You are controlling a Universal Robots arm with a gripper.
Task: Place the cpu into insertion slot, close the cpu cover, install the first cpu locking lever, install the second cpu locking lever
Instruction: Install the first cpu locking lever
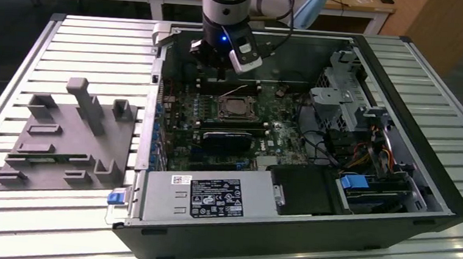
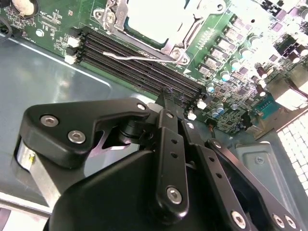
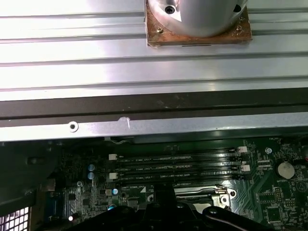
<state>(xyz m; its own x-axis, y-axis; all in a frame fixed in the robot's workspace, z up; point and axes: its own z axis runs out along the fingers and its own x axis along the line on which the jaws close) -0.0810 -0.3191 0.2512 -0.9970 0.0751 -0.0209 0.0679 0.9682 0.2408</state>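
The black gripper (image 1: 211,73) hangs pinched narrow, holding nothing, over the long black memory slots (image 2: 144,67). Just beside them, the silvery square cpu (image 2: 154,17) lies in the silver-rimmed insertion slot (image 1: 235,107), framed by the thin silver cpu cover (image 2: 177,44).

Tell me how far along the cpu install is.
Looks done: the cpu sits in the insertion slot, the cpu cover down over it. In hand: the gripper hangs near the memory slots. Left: a locking lever still sticks up from the socket, not latched.

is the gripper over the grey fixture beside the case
No, in the exterior view the gripper hangs over the motherboard inside the case, well apart from the grey fixture.
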